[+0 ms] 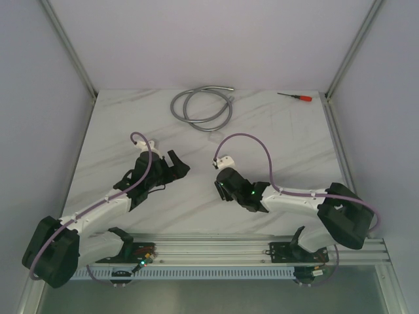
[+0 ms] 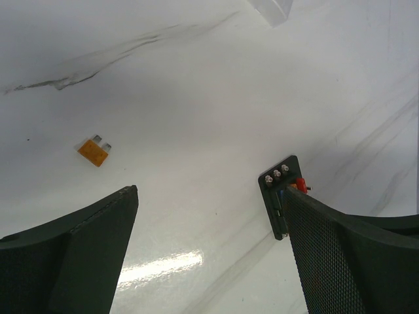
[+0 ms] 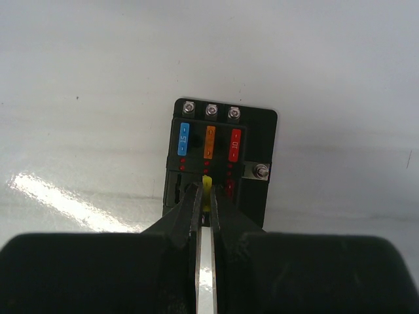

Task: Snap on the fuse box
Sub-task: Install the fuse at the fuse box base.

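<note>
The task looked partly done. On the left, a loose orange fuse [image 2: 93,151] lay on the marble table [image 2: 196,98], well apart from the fuse box [image 3: 220,163], and a clear cover [image 2: 270,9] lay off at the far edge of the left wrist view, not yet fitted. On the box, the upper row already carried a blue fuse [image 3: 184,139], a seated orange fuse [image 3: 210,140] and a red fuse [image 3: 234,145]. The lower row seemed unfinished. By that reckoning, what remained was seating the fuse in hand, perhaps the loose one too, and pressing the cover down. The left gripper [image 2: 211,195] was spread wide and held nothing. The box stood just beside its right finger [image 2: 340,255], though whether they touched could not be told. The right gripper [image 3: 204,196] was nearly closed, pinching a yellow fuse [image 3: 207,185] directly over the middle of the lower row. The fuse's tip was at or in the slot, but how deep could not be made out.
</note>
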{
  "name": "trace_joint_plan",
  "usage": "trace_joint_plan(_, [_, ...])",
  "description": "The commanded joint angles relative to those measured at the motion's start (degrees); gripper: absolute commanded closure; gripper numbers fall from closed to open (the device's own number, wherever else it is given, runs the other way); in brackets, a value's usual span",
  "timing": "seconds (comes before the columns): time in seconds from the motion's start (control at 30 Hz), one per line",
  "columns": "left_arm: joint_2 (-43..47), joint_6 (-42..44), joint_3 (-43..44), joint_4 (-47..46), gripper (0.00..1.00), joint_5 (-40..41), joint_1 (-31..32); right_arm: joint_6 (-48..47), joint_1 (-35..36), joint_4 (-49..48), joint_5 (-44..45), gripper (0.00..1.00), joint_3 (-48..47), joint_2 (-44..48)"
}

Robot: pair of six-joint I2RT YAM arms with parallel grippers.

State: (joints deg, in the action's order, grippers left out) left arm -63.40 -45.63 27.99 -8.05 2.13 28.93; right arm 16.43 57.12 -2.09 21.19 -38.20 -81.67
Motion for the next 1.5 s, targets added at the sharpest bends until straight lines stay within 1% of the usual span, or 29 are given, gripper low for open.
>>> trace_joint_plan(0.0, [0.2, -0.4, -0.6, 0.3, 0.00, -0.5, -0.3, -0.6, 0.4, -1.5, 0.3, 1.00, 0.4, -1.2])
trace_joint_plan(0.1, [0.0, -0.4, -0.5, 0.4, 0.00, -0.5, -0.2, -0.8, 0.4, -1.1, 0.5, 1.00, 0.4, -1.7])
trace_joint_plan(0.23, [-0.1, -0.3, -0.4, 0.3, 0.00, -0.5, -0.3, -1.0, 0.4, -0.5, 1.2, 0.97, 0.3, -1.8])
trace_joint_plan(0.3, [-0.1, -0.3, -0.4, 0.3, 0.00, -0.5, -0.3, -0.9, 0.4, -0.4, 1.2, 0.91, 0.3, -1.7])
trace_joint_plan(0.37, [-0.1, -0.3, -0.3, 0.3, 0.00, -0.5, -0.3, -0.7, 0.4, -0.4, 0.9, 0.82, 0.2, -1.5])
trace_joint_plan(0.5, [0.0, -0.3, -0.4, 0.3, 0.00, -0.7, -0.3, -0.5, 0.4, -0.1, 0.2, 0.76, -0.4, -0.9])
trace_joint_plan(0.87, [0.4, -0.4, -0.6, 0.4, 0.00, -0.8, -0.3, -0.1, 0.4, 1.4, 1.0, 0.66, -1.4, -0.2])
trace_joint_plan(1.1, [0.8, -0.3, -0.6, 0.5, 0.00, -0.7, -0.4, -1.3, 0.4, 4.7, 1.7, 0.62, -4.6, 1.1])
trace_joint_plan(1.17, [0.8, -0.3, -0.6, 0.4, 0.00, -0.7, -0.4, -2.2, 0.3, 6.0, 1.4, 0.61, -5.6, 1.4])
trace_joint_plan(1.23, [0.7, -0.2, -0.6, 0.4, 0.00, -0.7, -0.3, -3.6, -0.1, 7.7, -0.7, 0.62, -6.8, 1.5])
trace_joint_plan(1.37, [0.7, -0.1, -0.6, 0.5, 0.00, -0.9, -0.4, -6.1, -2.2, 12.2, -6.8, 0.69, -9.4, 0.7])
trace_joint_plan(1.47, [0.5, 0.0, -0.6, 0.5, 0.00, -0.9, -0.5, -7.4, -3.4, 14.5, -8.7, 0.75, -10.6, -0.1])
